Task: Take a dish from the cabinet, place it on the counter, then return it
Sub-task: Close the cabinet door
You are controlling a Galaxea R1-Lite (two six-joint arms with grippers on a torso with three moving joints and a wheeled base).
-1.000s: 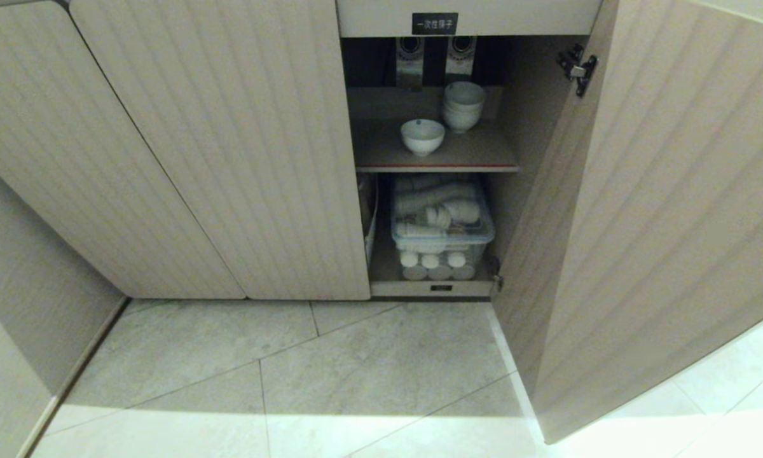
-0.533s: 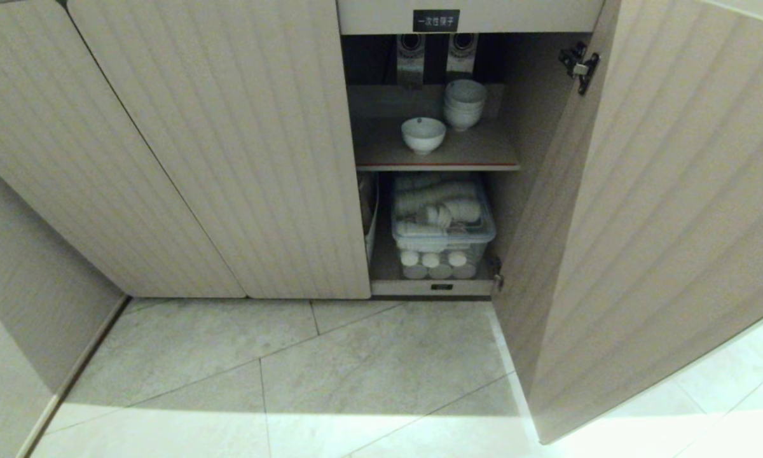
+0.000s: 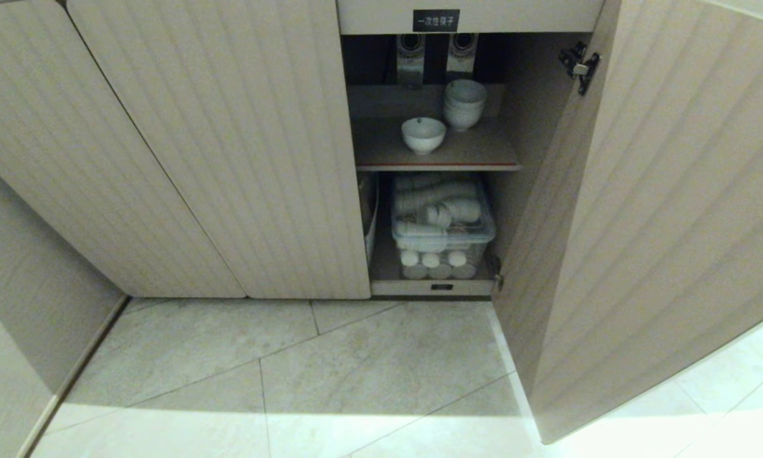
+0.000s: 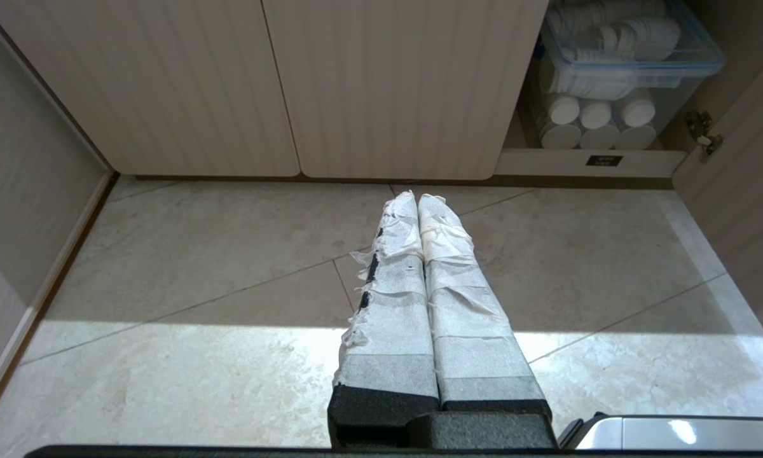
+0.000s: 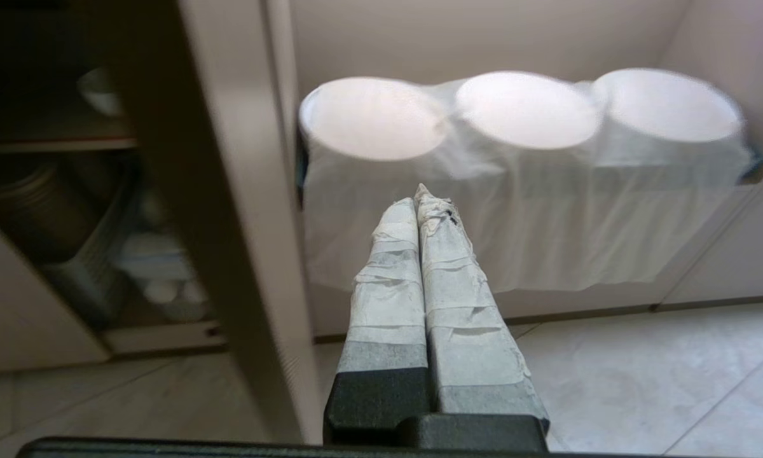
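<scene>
The bowl [image 3: 423, 134] sits alone on the upper shelf [image 3: 483, 154] of the open cabinet [image 3: 229, 159], a stack of bowls [image 3: 464, 104] behind it. It looks like glazed ceramic: stiff, slick and breakable, probably best pinched across the rim. A small black label [image 3: 436, 20] above carries white characters I cannot read. Both the left pincer [image 4: 418, 202] and right pincer [image 5: 414, 202] are clenched on nothing, away from the shelf.

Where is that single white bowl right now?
In the head view, the dish stands alone on the cabinet's upper shelf, in front and left of the stack of bowls.
</scene>
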